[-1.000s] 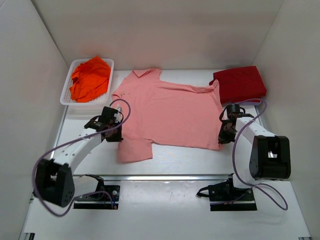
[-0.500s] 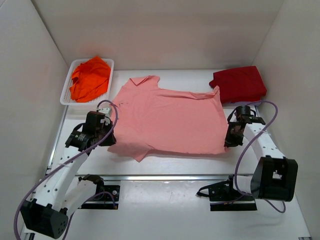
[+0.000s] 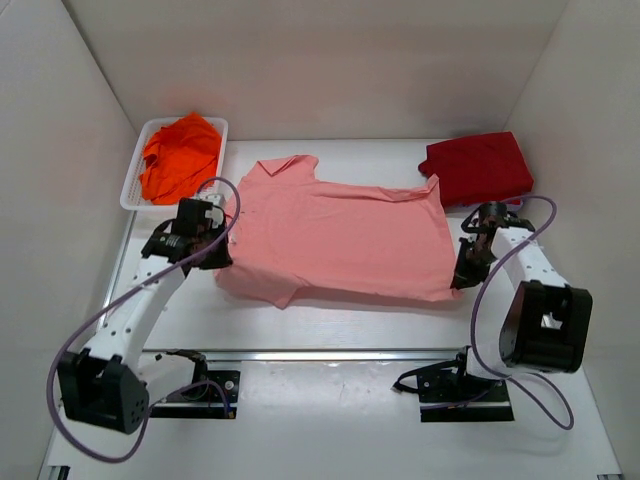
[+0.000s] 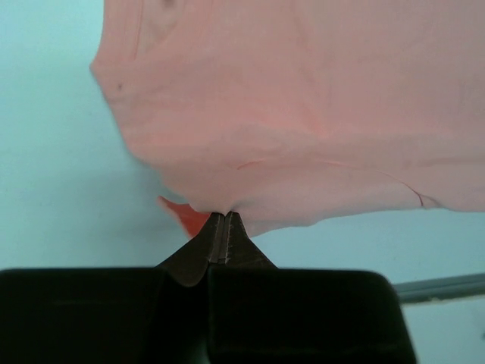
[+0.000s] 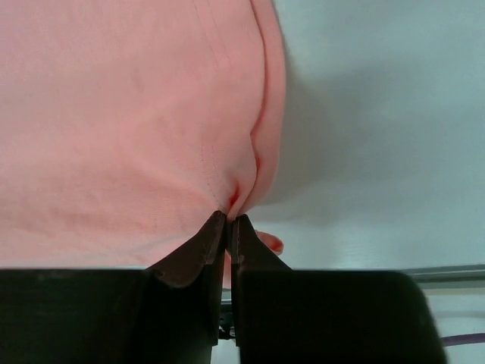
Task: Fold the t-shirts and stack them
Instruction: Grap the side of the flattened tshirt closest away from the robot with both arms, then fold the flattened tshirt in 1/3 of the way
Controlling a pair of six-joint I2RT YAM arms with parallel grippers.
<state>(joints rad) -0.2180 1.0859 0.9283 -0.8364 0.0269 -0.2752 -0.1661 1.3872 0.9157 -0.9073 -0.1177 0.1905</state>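
Your left gripper [image 4: 221, 227] and right gripper [image 5: 229, 224] both pinch the salmon-pink shirt [image 3: 340, 235]; carry its near edge far, evenly.

In the top view's left half, the left arm of white perforated links and black joint housings [image 3: 140, 306] has a black base plate [image 3: 195, 393] and a lilac cable [image 3: 68, 345]. The right arm [image 3: 520, 262] matches it. The left gripper [image 4: 222, 226] and right gripper [image 5: 229, 222] have dark wedge-shaped fingers [image 4: 195, 256].

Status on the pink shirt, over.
Left gripper and right gripper both shut on salmon-pink shirt edges. Shirt spread out, collar far-left. Nothing lying on it.
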